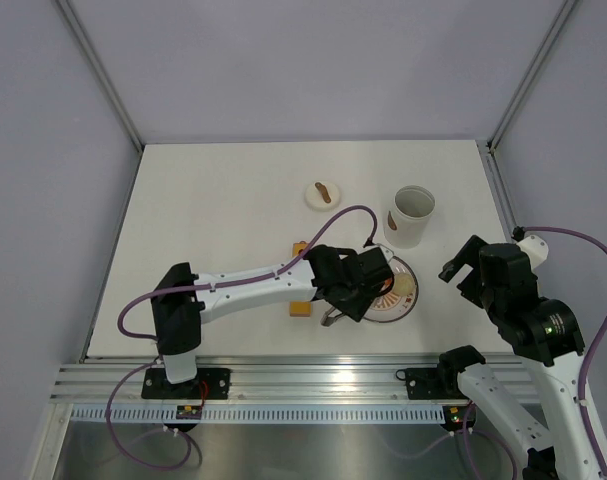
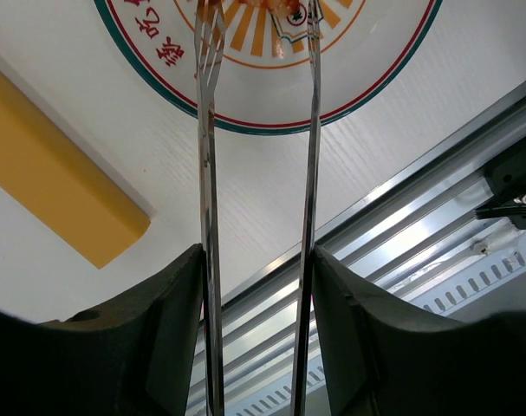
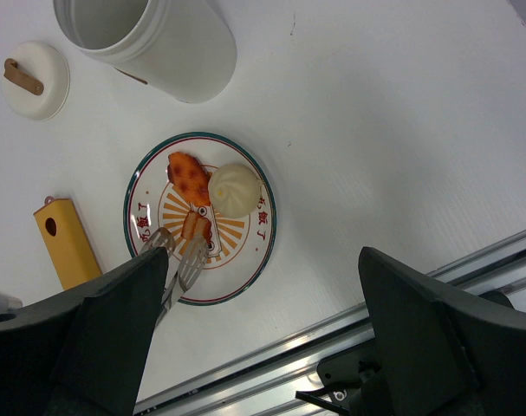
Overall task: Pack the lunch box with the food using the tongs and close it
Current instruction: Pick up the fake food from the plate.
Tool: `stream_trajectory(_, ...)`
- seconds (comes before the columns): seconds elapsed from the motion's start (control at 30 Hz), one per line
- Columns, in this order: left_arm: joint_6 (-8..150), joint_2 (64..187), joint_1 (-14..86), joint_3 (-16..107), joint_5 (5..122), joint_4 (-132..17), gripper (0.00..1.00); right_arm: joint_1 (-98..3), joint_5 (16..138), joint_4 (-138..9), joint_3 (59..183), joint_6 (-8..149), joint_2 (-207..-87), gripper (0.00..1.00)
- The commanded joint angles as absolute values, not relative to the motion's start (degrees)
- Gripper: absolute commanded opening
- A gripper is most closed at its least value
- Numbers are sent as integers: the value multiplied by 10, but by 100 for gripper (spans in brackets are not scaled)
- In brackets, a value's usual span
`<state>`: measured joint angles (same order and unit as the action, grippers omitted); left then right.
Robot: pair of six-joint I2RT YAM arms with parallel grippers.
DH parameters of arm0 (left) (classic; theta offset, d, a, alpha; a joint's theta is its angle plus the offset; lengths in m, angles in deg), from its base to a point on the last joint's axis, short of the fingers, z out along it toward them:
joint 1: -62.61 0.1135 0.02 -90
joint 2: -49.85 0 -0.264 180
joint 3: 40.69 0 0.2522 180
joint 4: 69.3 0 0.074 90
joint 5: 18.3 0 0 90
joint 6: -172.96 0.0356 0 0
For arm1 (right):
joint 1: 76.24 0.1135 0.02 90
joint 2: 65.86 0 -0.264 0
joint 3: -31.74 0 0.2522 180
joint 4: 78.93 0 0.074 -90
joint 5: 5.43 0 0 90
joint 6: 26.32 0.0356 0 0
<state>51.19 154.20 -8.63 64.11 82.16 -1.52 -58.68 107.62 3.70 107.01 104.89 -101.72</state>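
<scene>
My left gripper [image 2: 256, 286] is clamped partway on the tongs [image 2: 310, 173]. Their tips straddle a small orange-red piece of food [image 3: 196, 225] on the plate [image 3: 254, 260] at the near middle of the table. I judge this to be the pick-up step. Next I must squeeze firmly, lift, and carry the piece to the open lunch box [image 3: 159, 39], far and right of the plate. My right gripper [image 1: 461, 262] hangs wide and empty.

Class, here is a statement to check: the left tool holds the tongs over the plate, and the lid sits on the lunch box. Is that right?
Not quite. The lid is off: it lies on the table, apart from the lunch box, which stands open, as the top external view shows. The left tool does hold the tongs over the plate.
</scene>
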Motion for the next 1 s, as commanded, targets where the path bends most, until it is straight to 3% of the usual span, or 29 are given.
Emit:
stream_trajectory(0.0, 533, 1497, -94, 656, 832, -54, 54, -586, 1087, 37, 1088, 1050, -1014, 100)
stream_trajectory(0.23, 568, 1515, -93, 661, 835, -54, 59, -586, 1087, 40, 1086, 1049, -1012, 100)
stream_trajectory(0.97, 601, 1572, -86, 669, 857, -48, 51, -586, 1090, 42, 1088, 1052, -1012, 100)
